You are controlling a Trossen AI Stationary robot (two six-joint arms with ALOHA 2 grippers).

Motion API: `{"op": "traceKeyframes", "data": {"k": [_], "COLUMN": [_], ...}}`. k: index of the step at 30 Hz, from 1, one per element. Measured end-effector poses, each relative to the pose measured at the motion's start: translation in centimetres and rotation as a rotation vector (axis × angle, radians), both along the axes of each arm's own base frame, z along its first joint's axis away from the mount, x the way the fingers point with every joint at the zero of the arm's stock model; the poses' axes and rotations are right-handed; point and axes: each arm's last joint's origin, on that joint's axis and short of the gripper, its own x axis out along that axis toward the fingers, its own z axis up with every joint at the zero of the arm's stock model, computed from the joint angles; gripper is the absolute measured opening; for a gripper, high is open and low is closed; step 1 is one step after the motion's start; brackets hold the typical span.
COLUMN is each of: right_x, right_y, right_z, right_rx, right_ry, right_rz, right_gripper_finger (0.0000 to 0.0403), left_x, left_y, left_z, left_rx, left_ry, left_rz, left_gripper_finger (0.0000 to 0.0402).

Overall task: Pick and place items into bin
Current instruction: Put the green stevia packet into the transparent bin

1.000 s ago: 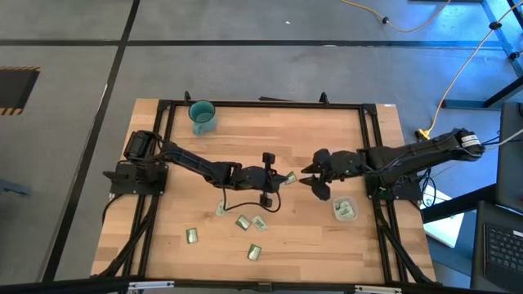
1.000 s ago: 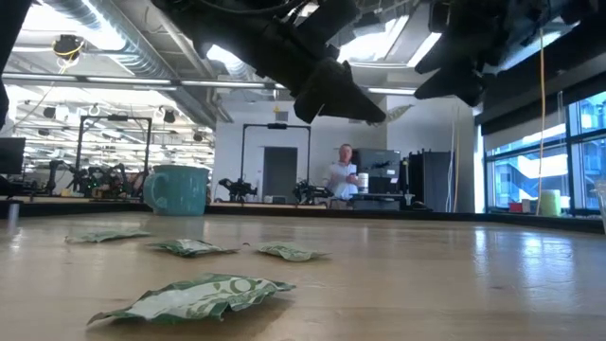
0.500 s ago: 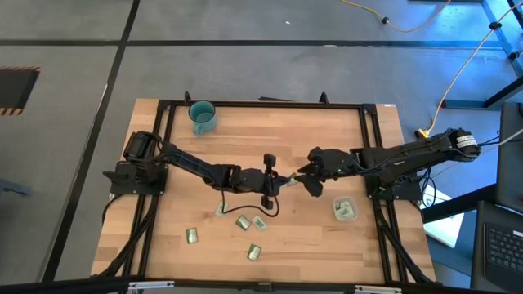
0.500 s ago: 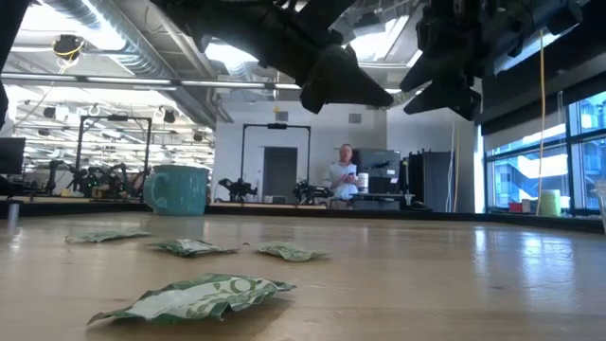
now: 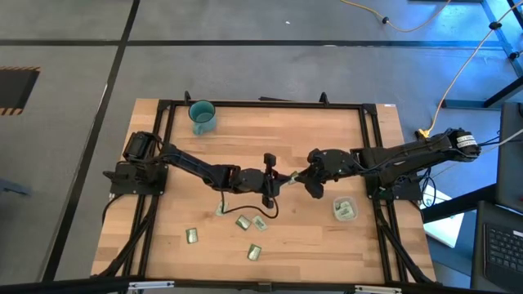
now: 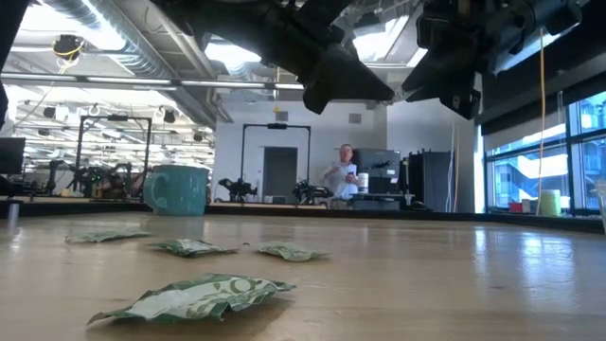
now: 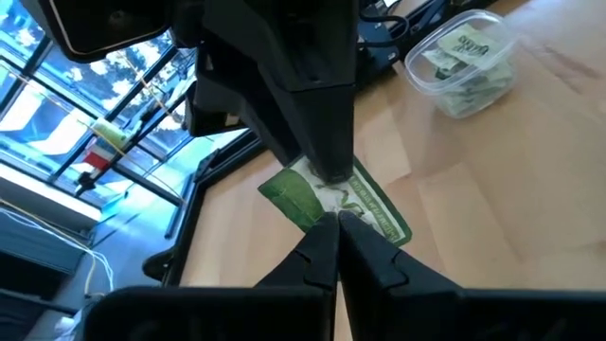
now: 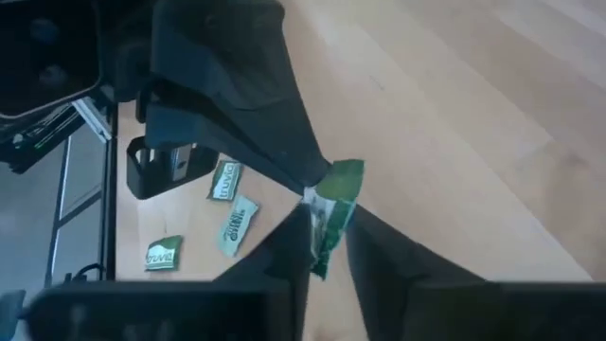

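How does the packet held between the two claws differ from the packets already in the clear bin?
The held packet is up off the table, pinched by the left claw with the right claw closing on it; the binned packets rest inside the clear bin. The held packet is one flat piece seen whole; the binned ones are piled together behind the wall. Both are green-printed foil packets of similar size.

Right hand closes in on the held packet

The right hand (image 5: 300, 174) now meets the left hand (image 5: 285, 177) fingertip to fingertip, its fingers narrowing around the green packet (image 8: 336, 202) pinched there.
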Motion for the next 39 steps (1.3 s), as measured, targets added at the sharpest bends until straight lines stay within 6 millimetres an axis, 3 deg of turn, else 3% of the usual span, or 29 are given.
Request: {"op": "traceKeyframes", "data": {"k": [5, 12, 17, 22, 28, 39], "right_x": [0.0, -0.6, -3.1, -7.2, -10.7, -11.1], "right_y": [0.0, -0.1, -0.2, 0.6, 2.1, 3.6], "right_z": [0.0, 0.3, 2.0, 2.5, 1.3, -3.6], "right_rx": [-0.026, -0.047, -0.032, 0.187, 0.369, 0.387], "right_ry": [0.000, 0.017, 0.147, 0.432, 0.645, 0.637], "right_rz": [0.018, 0.029, 0.054, 0.153, 0.176, 0.251], "right_gripper_finger": [0.0014, 0.0008, 0.0006, 0.0006, 0.0007, 0.0007], "left_x": [0.0, -0.5, -1.4, -1.9, -2.1, -2.1], "left_y": [0.0, 0.1, 0.5, 0.8, 1.2, 2.0], "left_z": [-0.1, -0.4, -0.5, -1.0, -1.4, -1.5], "left_rx": [0.006, -0.093, -0.204, -0.331, -0.412, -0.417], "left_ry": [0.007, 0.053, 0.153, 0.248, 0.296, 0.303], "left_rz": [0.014, 0.053, 0.053, 0.009, 0.003, 0.023], "left_gripper_finger": [0.0022, 0.0095, 0.0125, 0.0128, 0.0119, 0.0115]}}
